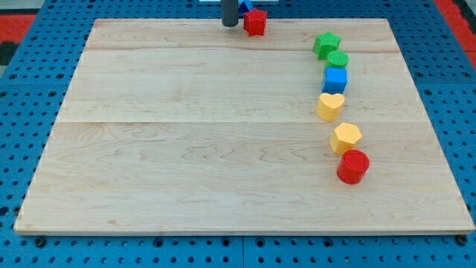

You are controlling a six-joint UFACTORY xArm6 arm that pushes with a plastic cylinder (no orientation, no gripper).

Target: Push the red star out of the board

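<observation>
— Well, red star (255,21) where?
— At the board's (186,149) top edge, a little right of centre, sitting on the rim line.

— And my tip (230,24)?
— Just left of the red star, beside it; touching or a hair apart, can't tell. No jaws to report, only a plain dark rod coming down from the view's top.

— Pointing which way? Long axis?
— Too small and blocky to read. Points not clear, no obvious long axis.

— Anything behind it?
— A bit of blue block (245,6) past the top edge, shape hidden.

— Rest of the blocks?
— Strung down the view's right, well apart from the star: green star (326,44), green round block (338,59) touching below it, blue cube (335,80), yellow heart (330,106), yellow hexagon (346,138), red cylinder (353,166) lowest.

— Under the board?
— Blue pegboard (30,89), with red at the top corners.
</observation>
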